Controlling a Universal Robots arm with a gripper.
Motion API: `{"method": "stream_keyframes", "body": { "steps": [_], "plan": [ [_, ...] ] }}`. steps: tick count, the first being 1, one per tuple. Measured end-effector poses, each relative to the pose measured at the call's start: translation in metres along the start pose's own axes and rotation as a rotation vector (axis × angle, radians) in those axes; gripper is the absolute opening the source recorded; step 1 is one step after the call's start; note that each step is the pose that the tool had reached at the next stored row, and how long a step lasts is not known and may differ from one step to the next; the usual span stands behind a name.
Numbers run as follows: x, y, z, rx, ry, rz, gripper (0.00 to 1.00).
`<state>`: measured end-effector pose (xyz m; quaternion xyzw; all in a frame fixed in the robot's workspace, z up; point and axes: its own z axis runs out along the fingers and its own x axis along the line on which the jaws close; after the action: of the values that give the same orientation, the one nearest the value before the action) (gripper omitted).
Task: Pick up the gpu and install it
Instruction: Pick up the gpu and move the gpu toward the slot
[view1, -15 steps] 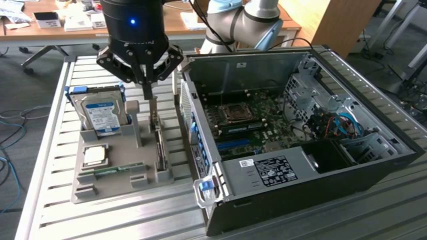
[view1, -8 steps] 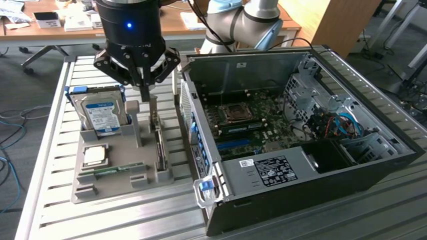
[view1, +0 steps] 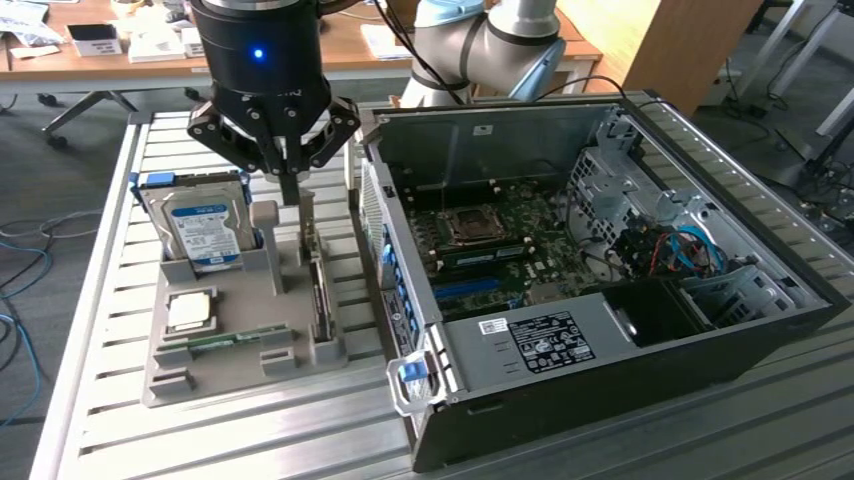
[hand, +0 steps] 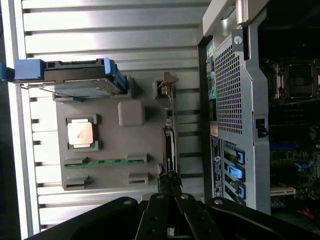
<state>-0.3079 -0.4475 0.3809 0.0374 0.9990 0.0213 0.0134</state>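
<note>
Gripper (view1: 287, 192) clenched, fingers together. Graphics card (hand: 170, 145) on edge in gray tray (view1: 220, 372) slot, just below fingertips; contact unclear. Open computer case (hand: 235, 125) beside hand.

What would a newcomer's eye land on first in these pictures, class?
The open computer case, motherboard exposed, dominates the exterior view's right. Beside it, the black gripper, shut, hangs over a grey parts tray holding a blue-labelled hard drive and the gpu standing on edge.
</note>
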Motion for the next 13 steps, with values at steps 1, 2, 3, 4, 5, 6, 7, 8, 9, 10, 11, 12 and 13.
{"method": "stream_keyframes", "body": {
  "steps": [1,2,3,4,5,6,7,8,9,10,11,12,13],
  "plan": [
    [0.0000,0.0000,0.0000,0.0000,0.0000,0.000,0.11],
    [0.0000,0.0000,0.0000,0.0000,0.0000,0.000,0.11],
    [0.0000,0.0000,0.0000,0.0000,0.0000,0.000,0.11],
    [0.0000,0.0000,0.0000,0.0000,0.0000,0.000,0.11],
    [0.0000,0.0000,0.0000,0.0000,0.0000,0.000,0.11],
    [0.0000,0.0000,0.0000,0.0000,0.0000,0.000,0.11],
    [0.0000,0.0000,0.0000,0.0000,0.0000,0.000,0.11],
    [0.0000,0.0000,0.0000,0.0000,0.0000,0.000,0.11],
    [0.0000,0.0000,0.0000,0.0000,0.0000,0.000,0.11],
    [0.0000,0.0000,0.0000,0.0001,0.0000,0.000,0.11],
    [0.0000,0.0000,0.0000,0.0000,0.0000,0.000,0.17],
    [0.0000,0.0000,0.0000,0.0000,0.0000,0.000,0.17],
    [0.0000,0.0000,0.0000,0.0000,0.0000,0.000,0.24]
  ]
}}
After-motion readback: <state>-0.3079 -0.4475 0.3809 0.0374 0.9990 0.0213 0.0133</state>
